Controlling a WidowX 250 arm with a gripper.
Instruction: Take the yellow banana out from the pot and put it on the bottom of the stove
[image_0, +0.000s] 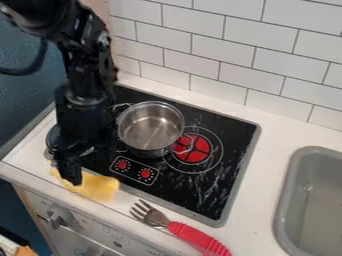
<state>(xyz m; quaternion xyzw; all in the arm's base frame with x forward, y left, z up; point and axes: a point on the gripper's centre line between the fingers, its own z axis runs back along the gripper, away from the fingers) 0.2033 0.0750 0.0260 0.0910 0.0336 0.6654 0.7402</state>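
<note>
The gripper (69, 172) hangs low at the front left of the stove (234, 165), over the yellow banana (99, 187). That banana lies on the white counter along the stove's front left edge, outside the pot, its left part partly hidden by the gripper. A silver metal pot (151, 127) stands upright on the black stove top, right of the arm, and bare metal shows inside it.
A fork with a red handle (197, 236) lies on the counter in front of the stove. The grey sink (288, 200) is at the right. White wall tiles (224, 27) rise behind, and knobs (61, 216) sit below the counter's front edge.
</note>
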